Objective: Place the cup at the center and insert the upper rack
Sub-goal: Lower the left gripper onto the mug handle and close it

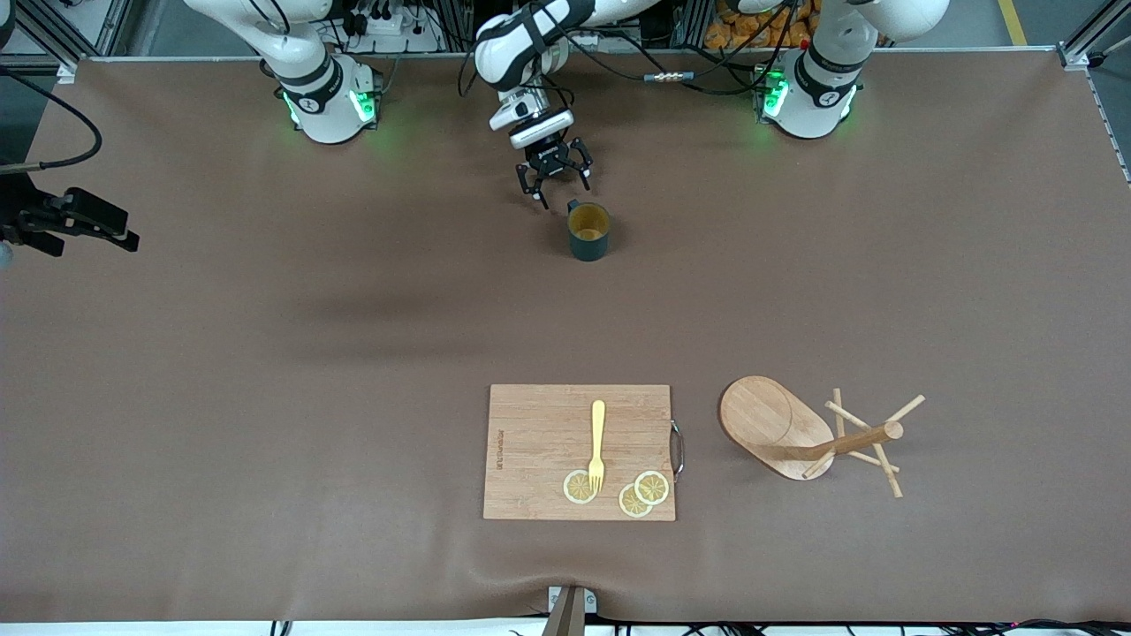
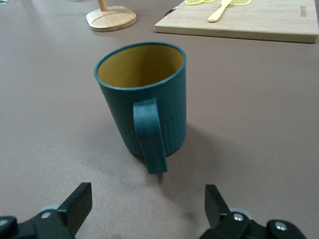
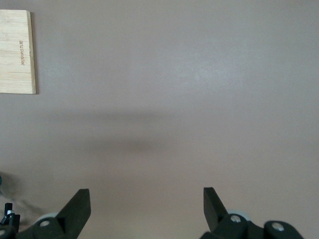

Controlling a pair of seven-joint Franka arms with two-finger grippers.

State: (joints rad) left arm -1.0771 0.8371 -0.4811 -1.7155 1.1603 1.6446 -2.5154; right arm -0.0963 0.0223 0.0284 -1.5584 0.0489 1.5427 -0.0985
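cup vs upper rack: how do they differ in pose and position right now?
The cup stands upright; the upper rack stands upright too. The cup is dark teal, the rack light wood. The cup is farther from the front camera, by the open left tool. Both rest on the table, ungrasped.

Even overhead light — soft shadows, no glare.

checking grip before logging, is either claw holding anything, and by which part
Nothing is held. The left claw is open beside the cup, facing its handle; the right claw is open too.
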